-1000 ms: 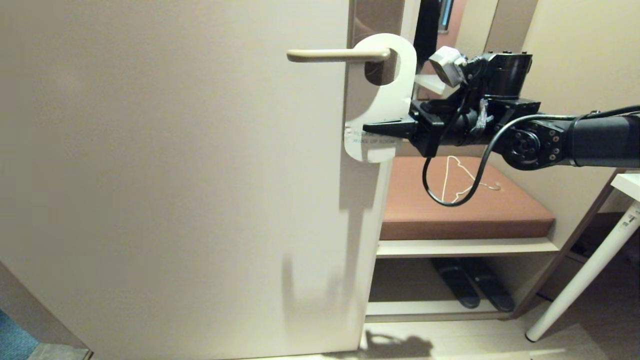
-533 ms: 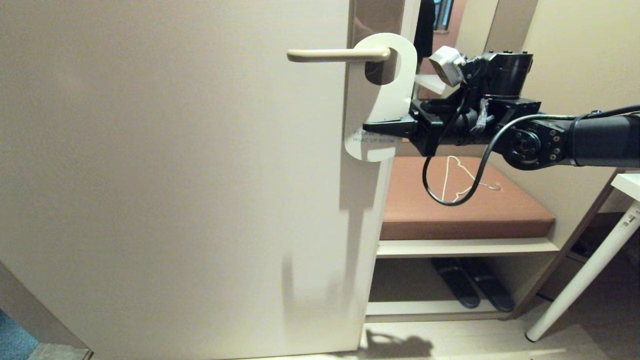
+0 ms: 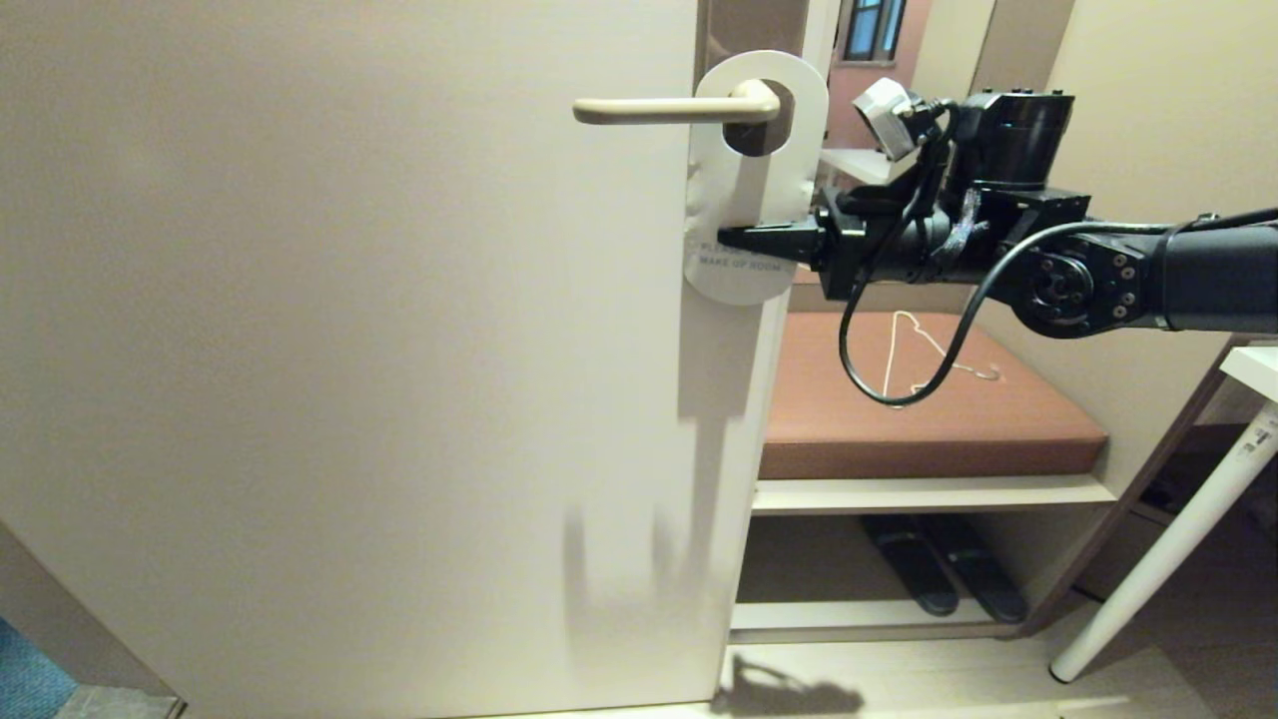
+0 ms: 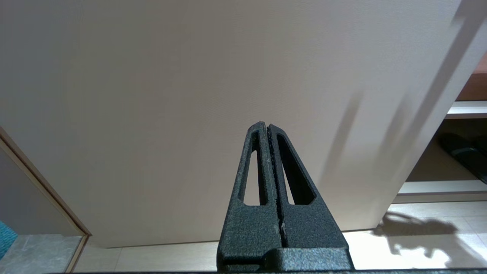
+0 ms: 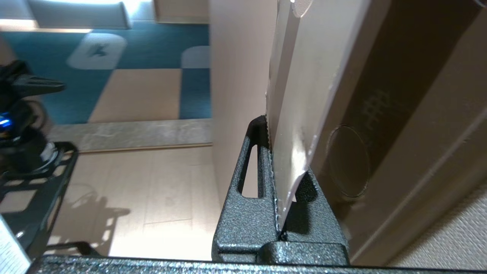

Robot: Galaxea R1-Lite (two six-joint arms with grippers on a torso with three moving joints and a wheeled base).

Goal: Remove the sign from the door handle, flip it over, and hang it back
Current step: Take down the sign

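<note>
The sign [image 3: 744,190] sits in the upper middle of the head view, its white "make up room" face outward. Its oval hole is looped around the elbow of the door handle [image 3: 669,108], so the card has not yet come off. That is why it hangs where it does: the lever runs through the hole and bears it from above, while the lower half lies against the door [image 3: 349,350] at the door's edge.

The right gripper [image 3: 734,240] reaches in level from the right of the frame and is clamped on the sign just above the printed line. In the right wrist view the card's edge [image 5: 289,152] is pinched flat between the two closed fingers [image 5: 257,167]. Gripping low and from the free side looks sensible: it leaves the hole clear to travel along the lever, and the card can be drawn left towards the lever's open tip. I judge this to be the lifting-off step, early in the task, with turning and rehanging still ahead. The card is thin and may bend or snag at the elbow.

The left gripper [image 4: 268,131] is parked low with its fingers pressed together on nothing, facing the bottom of the door.

Behind, at centre right, a wire hanger [image 3: 929,359] lies on a brown bench cushion [image 3: 998,419].
</note>
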